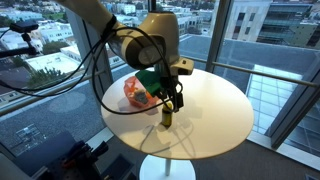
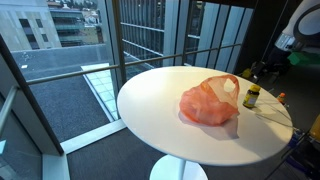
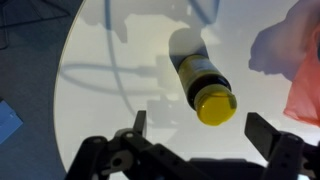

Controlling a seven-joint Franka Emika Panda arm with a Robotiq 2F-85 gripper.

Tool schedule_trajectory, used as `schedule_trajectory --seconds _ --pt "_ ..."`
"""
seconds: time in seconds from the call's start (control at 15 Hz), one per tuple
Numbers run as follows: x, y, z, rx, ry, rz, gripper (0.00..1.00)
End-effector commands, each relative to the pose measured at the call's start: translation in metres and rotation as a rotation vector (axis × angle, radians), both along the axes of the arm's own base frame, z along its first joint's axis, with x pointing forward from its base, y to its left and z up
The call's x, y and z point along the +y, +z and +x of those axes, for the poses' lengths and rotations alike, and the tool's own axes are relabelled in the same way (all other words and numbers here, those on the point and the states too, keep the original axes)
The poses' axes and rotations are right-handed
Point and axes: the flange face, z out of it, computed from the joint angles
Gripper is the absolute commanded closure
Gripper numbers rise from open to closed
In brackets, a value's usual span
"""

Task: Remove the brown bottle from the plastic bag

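The brown bottle (image 2: 251,96) stood upright on the white round worktop (image 2: 150,100), wholly outside the orange plastic bag (image 2: 210,102). It was just beside the bag, on the side toward the worktop edge where the arm (image 2: 300,40) reached in. In the wrist view its yellow cap (image 3: 216,106) faced the camera, and a strip of bare worktop lay between the bottle and the bag (image 3: 305,70), so the two were apart.

The jaws hung directly above the bottle, spread wide, one finger on each side of the cap and neither touching it; they held nothing. In an exterior view they sat just over the bottle (image 1: 166,116), with the bag (image 1: 135,92) lying crumpled beyond it toward the far edge.

By this showing the task did not look done yet, though the bottle was out and standing free. It still seemed left for the arm to come down and grasp the bottle without knocking it over.
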Motion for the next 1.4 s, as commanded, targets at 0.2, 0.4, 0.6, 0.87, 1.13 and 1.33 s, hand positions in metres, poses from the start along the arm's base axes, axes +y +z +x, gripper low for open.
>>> schedule_trajectory --seconds 0.2,0.4,0.6,0.87,1.13,1.33 --pt "-0.010 0.001 -0.009 0.007 -0.023 -0.020 0.00" --pt "-0.011 -0.004 -0.008 0.019 -0.024 -0.032 0.00" --pt "-0.013 -0.008 -0.008 0.030 -0.028 -0.040 0.00" --pt "-0.017 -0.012 -0.009 0.037 -0.043 -0.040 0.00" --pt "-0.022 -0.013 -0.010 0.040 -0.061 -0.044 0.00" --pt "-0.024 -0.015 -0.011 0.044 -0.070 -0.047 0.00"
